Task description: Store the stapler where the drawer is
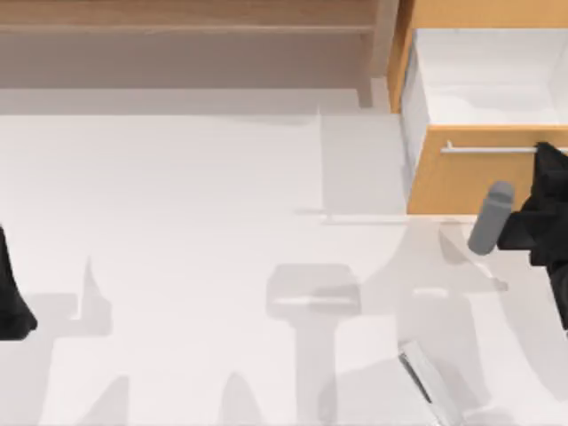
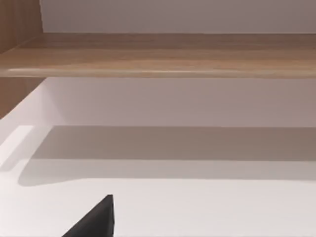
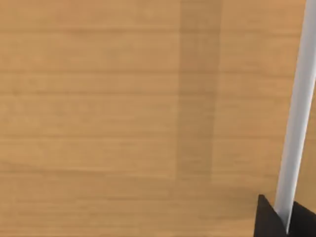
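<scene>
The stapler [image 1: 424, 380], seen lying on the surface [image 1: 177, 266] near the front edge, well apart from the open drawer [image 1: 470, 177], was judged light, stiff and best taken across its slim middle, while the right gripper [image 3: 281, 219] was clenched on the handle [image 3: 296, 113].

Shelf [image 1: 186, 18]: I see a wide, darker brown wooden shelf running along the far edge of the surface, from the far left corner toward the right; in the left wrist view [image 2: 163, 54] its plank spans the whole width, with a shadowed recess beneath.
Surface [image 1: 177, 231]: I see it white and bare across the middle, crossed by soft grey shadows.
Grey cylinder [image 1: 490, 218]: I see a plain rounded one, tilted, near the right edge.
</scene>
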Tool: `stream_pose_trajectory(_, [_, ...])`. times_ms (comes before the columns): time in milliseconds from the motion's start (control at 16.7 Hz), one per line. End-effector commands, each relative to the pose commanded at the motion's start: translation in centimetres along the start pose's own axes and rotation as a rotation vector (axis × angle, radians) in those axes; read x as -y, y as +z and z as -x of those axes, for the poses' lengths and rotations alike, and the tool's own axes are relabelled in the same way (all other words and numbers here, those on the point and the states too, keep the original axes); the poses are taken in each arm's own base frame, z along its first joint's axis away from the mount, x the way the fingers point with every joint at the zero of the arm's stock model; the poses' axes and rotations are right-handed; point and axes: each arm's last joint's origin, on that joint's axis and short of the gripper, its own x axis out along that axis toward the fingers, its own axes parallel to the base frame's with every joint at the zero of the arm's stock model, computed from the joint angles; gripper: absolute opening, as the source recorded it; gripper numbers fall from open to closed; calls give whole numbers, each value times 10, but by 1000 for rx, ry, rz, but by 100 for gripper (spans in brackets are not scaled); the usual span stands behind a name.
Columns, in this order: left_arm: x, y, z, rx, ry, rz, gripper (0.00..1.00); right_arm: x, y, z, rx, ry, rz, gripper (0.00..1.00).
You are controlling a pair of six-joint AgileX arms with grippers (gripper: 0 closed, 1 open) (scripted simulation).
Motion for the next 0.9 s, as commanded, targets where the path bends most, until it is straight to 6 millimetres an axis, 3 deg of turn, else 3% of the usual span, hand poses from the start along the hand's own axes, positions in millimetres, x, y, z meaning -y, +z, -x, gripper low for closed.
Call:
stream_pose_trajectory(180, [0,0,0,0,0,0,100,0,-1,20,3,2,1,0])
stream_pose_trajectory(420, [0,0,0,0,0,0,100,1,-1,21,4,1,1,0])
stream_pose_trajectory(900, [0,0,0,0,0,0,100,1,-1,21,4,1,1,60])
